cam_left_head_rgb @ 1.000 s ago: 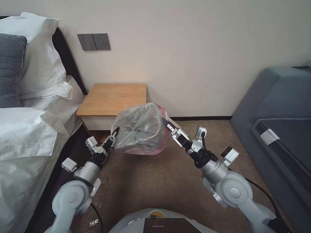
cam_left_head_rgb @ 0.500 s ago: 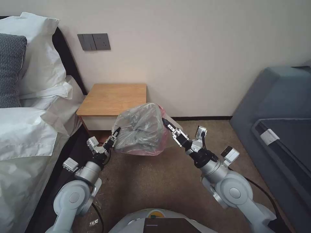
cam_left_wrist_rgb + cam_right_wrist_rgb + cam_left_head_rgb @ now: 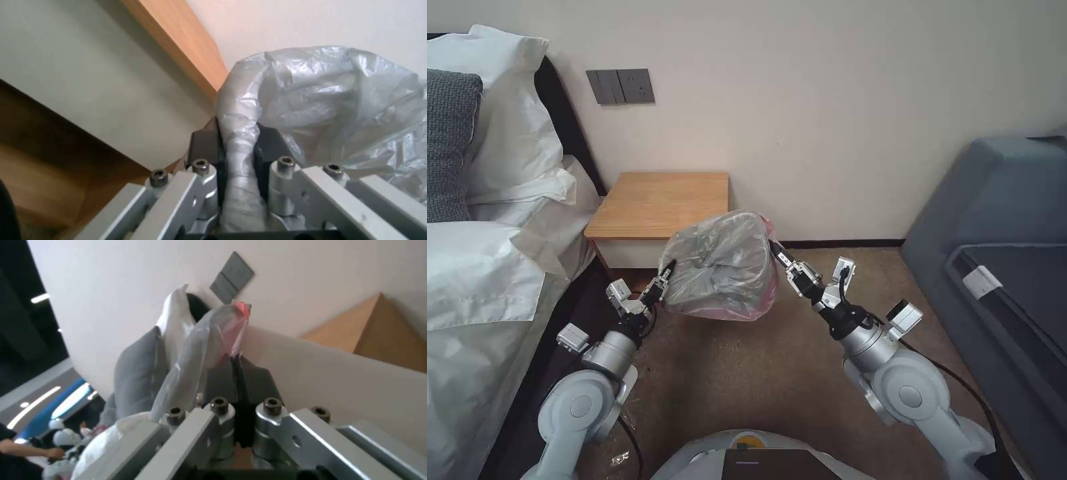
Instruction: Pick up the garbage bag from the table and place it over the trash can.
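Silver-white jointed arms, black cables, dark hand fingers (image 3: 204, 143), hex screws

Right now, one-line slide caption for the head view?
Left hand and right hand hold the garbage bag stretched between them beside the bedside table.

Soft even daylight is filling the room, warm glow showing on the wall (image 3: 800, 120). Shadows are staying faint. Wrist views are looking blurry, bag (image 3: 329, 100) catching mild glare.

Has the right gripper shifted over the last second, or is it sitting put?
Yes. The right gripper, shut on the garbage bag, has risen slightly toward the wall baseboard, pulling the bag's edge tauter.
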Robot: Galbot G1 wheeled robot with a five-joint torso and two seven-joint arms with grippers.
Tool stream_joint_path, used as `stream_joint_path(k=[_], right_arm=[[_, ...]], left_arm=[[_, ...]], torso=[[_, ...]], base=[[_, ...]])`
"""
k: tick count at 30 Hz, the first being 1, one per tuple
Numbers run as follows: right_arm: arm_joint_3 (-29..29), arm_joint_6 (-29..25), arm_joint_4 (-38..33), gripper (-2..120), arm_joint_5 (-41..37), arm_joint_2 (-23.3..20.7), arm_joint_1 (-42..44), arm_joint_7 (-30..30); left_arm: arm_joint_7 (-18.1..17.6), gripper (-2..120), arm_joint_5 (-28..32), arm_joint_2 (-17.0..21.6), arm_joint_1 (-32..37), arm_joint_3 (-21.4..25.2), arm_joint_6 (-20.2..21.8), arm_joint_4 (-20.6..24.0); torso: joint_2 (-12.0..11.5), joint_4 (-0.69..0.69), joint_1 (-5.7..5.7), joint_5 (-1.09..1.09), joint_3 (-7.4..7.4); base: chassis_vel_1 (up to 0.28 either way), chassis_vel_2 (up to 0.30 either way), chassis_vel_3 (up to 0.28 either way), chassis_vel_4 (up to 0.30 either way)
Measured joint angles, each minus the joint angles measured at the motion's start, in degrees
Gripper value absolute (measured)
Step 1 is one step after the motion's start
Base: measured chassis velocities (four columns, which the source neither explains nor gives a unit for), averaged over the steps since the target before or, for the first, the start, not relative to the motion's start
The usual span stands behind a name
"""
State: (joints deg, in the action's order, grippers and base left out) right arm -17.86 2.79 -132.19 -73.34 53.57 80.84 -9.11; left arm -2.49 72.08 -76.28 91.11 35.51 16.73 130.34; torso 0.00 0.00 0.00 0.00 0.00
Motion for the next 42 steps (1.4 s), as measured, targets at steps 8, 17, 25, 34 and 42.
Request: stream_joint_path(k=[8, 17, 25, 34, 42], right_arm=[[-0.33, 0.50, 1.16, 0, 4.70, 0.44, -0.07, 2.98], [-1.40, 1.45, 2.61, 0, 10.34, 0.75, -0.43, 6.08], [-1.89, 2.08, 4.27, 0, 14.20, 1.43, -0.50, 7.76], [-5.16, -0.27, 5.70, 0, 41.01, 2.71, 0.60, 6.96], [-6.74, -14.45, 3.58, 18, 69.05, -0.59, -1.31, -1.38]], left_arm=[[-0.03, 9, 0.19, -0.56, 0.05, -0.01, -0.08, 1.04], [-0.04, 9, 0.50, -1.23, 0.33, -0.45, -0.07, 1.18], [-0.04, 9, 0.57, -1.76, 0.50, -0.86, -0.06, 1.35], [-0.90, 9, -7.25, -1.09, 0.24, -1.62, -0.95, 1.25], [-1.18, 9, -37.24, 0.29, 1.00, -3.75, -4.28, 1.42]], torso=[[0.00, 0.00, 0.00, 0.00, 0.00], [0.00, 0.00, 0.00, 0.00, 0.00], [0.00, 0.00, 0.00, 0.00, 0.00], [0.00, -0.01, 0.00, 0.00, 0.00], [0.00, 0.02, 0.00, 0.00, 0.00]], base=[[0.000, 0.000, 0.000, 0.000], [0.000, 0.000, 0.000, 0.000], [0.000, 0.000, 0.000, 0.000], [0.000, 0.000, 0.000, 0.000], [0.000, 0.000, 0.000, 0.000]])
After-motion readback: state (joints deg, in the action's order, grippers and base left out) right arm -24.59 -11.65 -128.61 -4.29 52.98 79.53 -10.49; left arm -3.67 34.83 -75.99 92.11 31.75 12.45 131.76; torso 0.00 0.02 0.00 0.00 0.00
